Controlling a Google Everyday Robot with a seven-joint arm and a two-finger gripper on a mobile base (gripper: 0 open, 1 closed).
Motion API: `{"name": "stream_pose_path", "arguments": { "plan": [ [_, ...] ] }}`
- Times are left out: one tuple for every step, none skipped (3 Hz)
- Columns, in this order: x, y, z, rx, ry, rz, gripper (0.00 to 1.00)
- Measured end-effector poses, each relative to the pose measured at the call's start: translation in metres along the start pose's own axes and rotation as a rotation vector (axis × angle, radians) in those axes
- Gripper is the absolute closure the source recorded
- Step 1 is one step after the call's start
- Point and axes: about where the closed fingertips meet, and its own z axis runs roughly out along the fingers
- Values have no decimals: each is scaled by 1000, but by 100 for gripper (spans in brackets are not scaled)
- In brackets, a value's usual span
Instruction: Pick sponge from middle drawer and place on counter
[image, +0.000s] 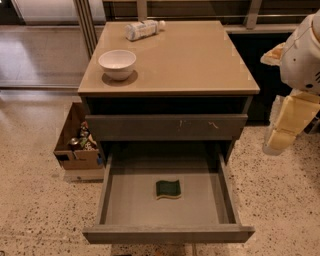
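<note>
The sponge (168, 189), dark green over a pale yellow layer, lies flat on the bare grey floor of the middle drawer (165, 233), which is pulled fully out. The tan-beige counter (190, 57) tops the dark grey cabinet. My gripper (281, 139) hangs at the right edge of the view, to the right of the cabinet, at about the height of the upper drawer. It is well away from the sponge and holds nothing that I can see.
A white bowl (117, 64) sits at the counter's left. A plastic bottle (143, 29) lies at its back edge. The shut upper drawer front (165, 127) has pale scuff marks. A cardboard box (77, 145) of items stands on the floor to the left.
</note>
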Motion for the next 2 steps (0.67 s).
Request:
{"name": "stream_pose_path", "arguments": {
  "plan": [
    [-12,-1,18,4,-17,-38,0],
    [-25,-2,41,-6,-28,-85,0]
  ]
}}
